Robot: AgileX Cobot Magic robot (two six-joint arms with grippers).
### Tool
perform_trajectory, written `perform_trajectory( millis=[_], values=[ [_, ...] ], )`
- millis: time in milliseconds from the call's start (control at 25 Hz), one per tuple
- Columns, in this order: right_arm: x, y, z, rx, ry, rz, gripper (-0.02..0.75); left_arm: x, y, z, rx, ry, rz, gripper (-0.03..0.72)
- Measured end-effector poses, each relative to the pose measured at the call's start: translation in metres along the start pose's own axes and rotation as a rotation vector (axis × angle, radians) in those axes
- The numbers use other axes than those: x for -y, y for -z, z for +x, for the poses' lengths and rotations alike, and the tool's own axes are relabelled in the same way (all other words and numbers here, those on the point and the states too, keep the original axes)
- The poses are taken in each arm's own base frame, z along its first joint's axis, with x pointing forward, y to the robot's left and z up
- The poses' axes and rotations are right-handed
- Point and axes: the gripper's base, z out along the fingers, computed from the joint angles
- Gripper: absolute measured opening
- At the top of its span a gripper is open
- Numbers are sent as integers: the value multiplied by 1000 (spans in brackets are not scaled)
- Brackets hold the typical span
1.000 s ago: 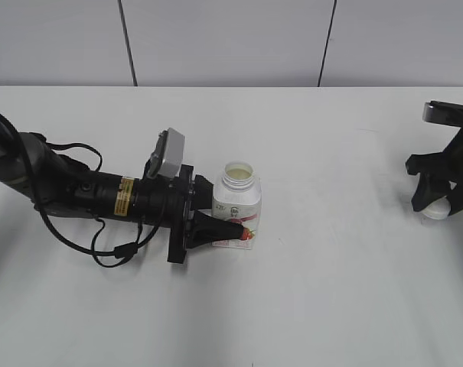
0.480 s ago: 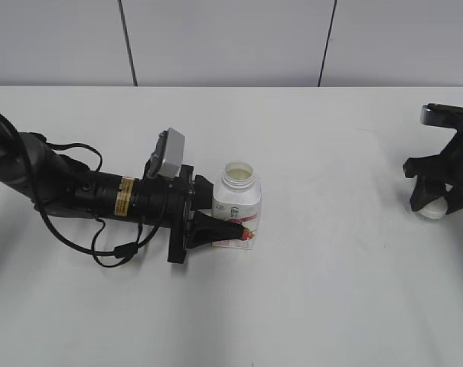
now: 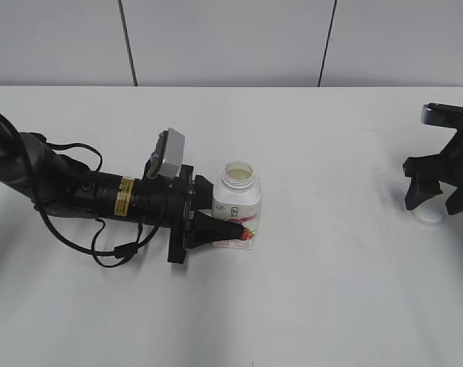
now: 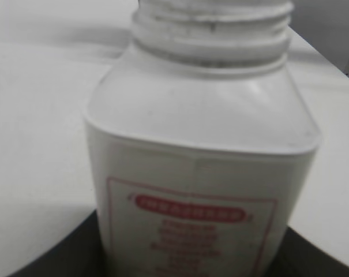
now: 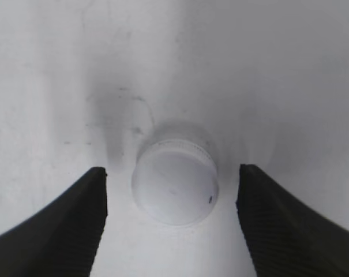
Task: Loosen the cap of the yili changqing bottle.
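Note:
The yili changqing bottle stands upright mid-table, white with a red fruit label, its neck open and uncapped. My left gripper is shut on its lower body; the left wrist view shows the bottle filling the frame between the dark jaws. The white cap lies on the table at the far right. My right gripper is open just above it, a finger on either side. In the right wrist view the cap lies free on the table between the spread fingers.
The white table meets a grey panelled wall at the back. The left arm and its cables lie low across the left side of the table.
My right gripper has opened and let go of the cap, which now lies on the table beneath it. The left gripper and bottle have not moved.

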Motion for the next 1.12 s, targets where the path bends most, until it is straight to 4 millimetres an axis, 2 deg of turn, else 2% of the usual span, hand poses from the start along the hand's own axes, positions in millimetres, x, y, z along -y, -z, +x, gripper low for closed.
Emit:
perform_trajectory(
  millis=[200,440,520,680,880,1120],
  values=[
    [0,0,0,0,-4,-1,548,0,0,0,0,0,0,393],
    [-1,0,0,2,-17,-10,546,1,0,1,-4,0,7,587],
    [-1,0,0,2,-19,-11,546,1,0,0,-4,-1,7,613],
    [-1,0,0,-1,-22,-14,545,2,2,-7,-10,-26,14,621],
    [-2,2,0,-17,-27,-22,545,3,8,-27,-17,-90,31,617],
    [-7,25,-1,18,-23,-34,545,4,16,-55,-12,-153,24,605]
  ],
)
